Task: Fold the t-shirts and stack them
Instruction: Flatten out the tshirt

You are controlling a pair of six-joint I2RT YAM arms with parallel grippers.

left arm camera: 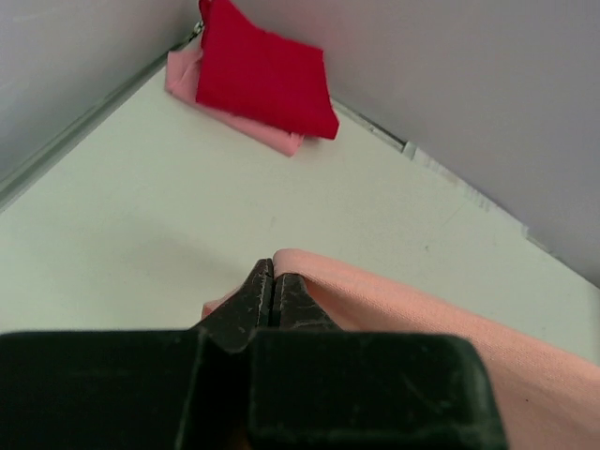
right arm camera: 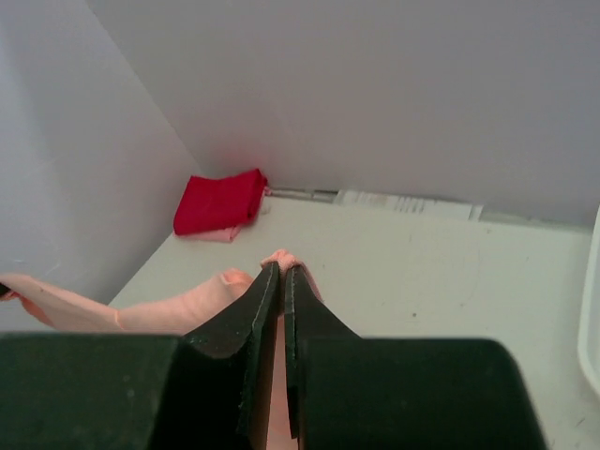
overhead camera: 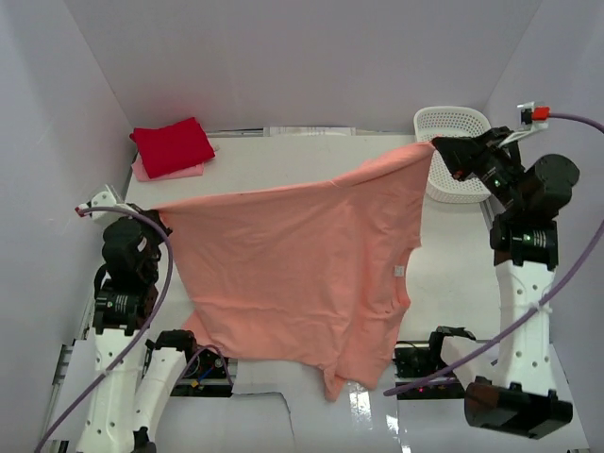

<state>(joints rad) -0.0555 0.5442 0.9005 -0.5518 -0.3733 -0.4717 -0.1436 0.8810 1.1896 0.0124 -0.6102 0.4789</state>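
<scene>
The salmon shirt [overhead camera: 293, 264] hangs stretched above the desk [overhead camera: 453, 255], with the left gripper [left arm camera: 272, 270] and right gripper [right arm camera: 281, 270] jaws each closed on one end. Such thin pinches may slip, and the right end, beside the basket [overhead camera: 453, 123], could snag.

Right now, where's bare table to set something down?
One bare strip of table lies along the back wall, between the red shirt and the basket. Another lies right of the salmon shirt, nearer than the basket. The far-left corner is crowded with the red shirt on the pale pink shirt; the salmon shirt hides the middle.
</scene>
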